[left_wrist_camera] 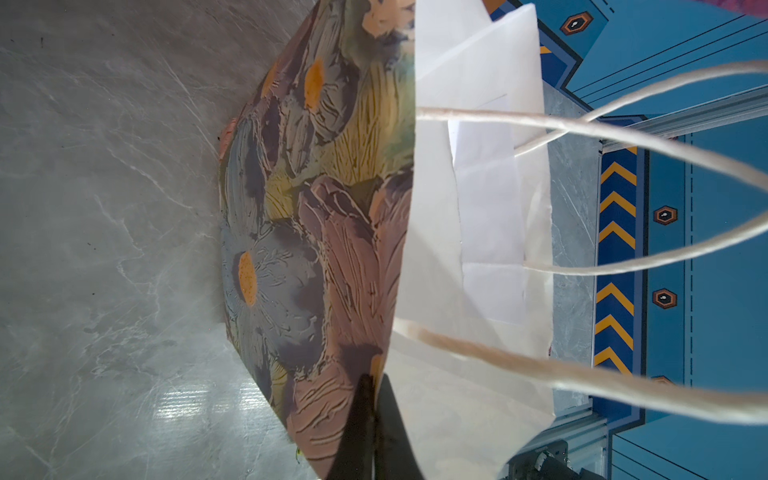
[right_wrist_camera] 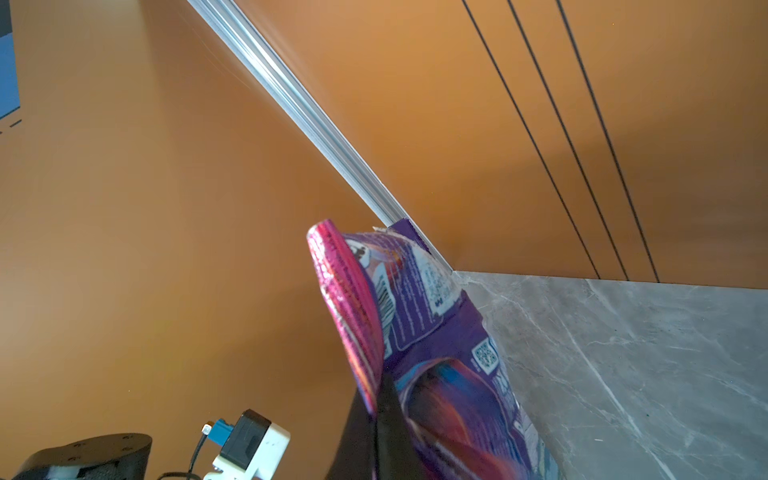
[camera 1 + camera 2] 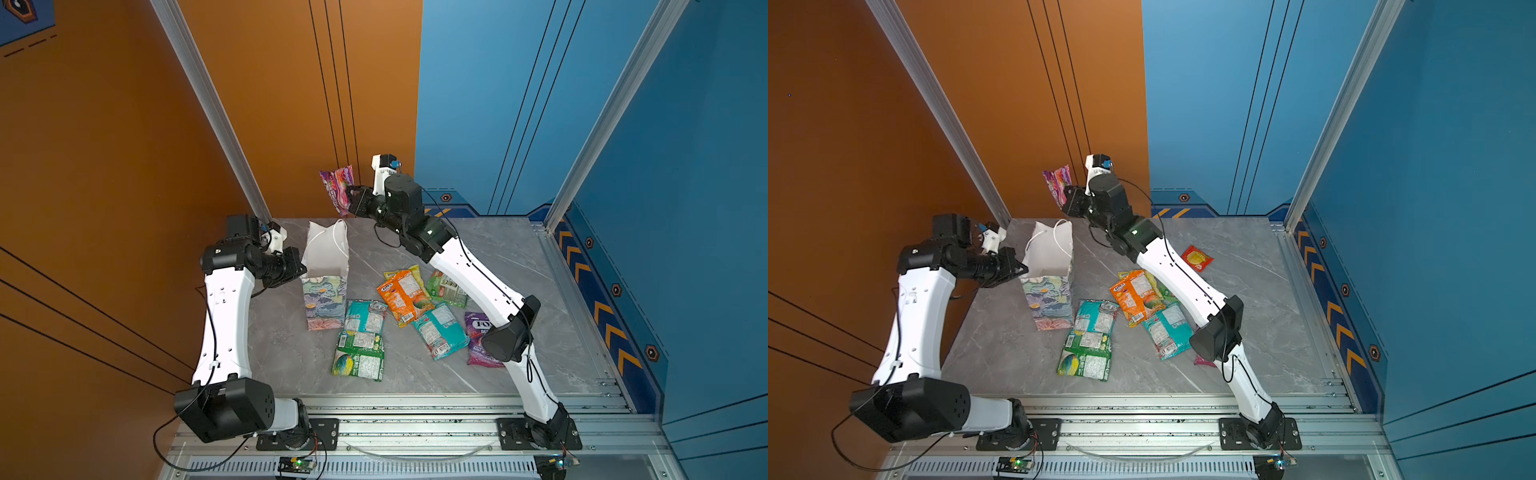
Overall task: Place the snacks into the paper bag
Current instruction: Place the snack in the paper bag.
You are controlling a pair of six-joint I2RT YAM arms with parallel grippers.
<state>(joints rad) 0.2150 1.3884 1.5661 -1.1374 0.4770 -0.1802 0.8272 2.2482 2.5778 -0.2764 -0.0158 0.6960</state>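
Observation:
The flower-print paper bag (image 3: pixel 325 300) (image 3: pixel 1049 301) (image 1: pixel 316 232) stands upright at the table's back left, its white mouth open. My left gripper (image 3: pixel 302 271) (image 3: pixel 1020 271) (image 1: pixel 374 401) is shut on the bag's near rim. My right gripper (image 3: pixel 348 196) (image 3: pixel 1065 200) (image 2: pixel 376 401) hangs above and behind the bag, shut on a purple snack packet (image 3: pixel 337 187) (image 3: pixel 1056 185) (image 2: pixel 415 324). Several snacks lie flat right of the bag: an orange packet (image 3: pixel 401 296), a teal packet (image 3: pixel 365 318), a green packet (image 3: pixel 358 355), a second purple packet (image 3: pixel 478 332) and a small red packet (image 3: pixel 1197 257).
The grey marble table (image 3: pixel 291 357) is walled by an orange panel at the left and blue panels at the back and right. Aluminium posts (image 3: pixel 208 104) rise at both back corners. A metal rail (image 3: pixel 415 419) carrying both arm bases runs along the front edge.

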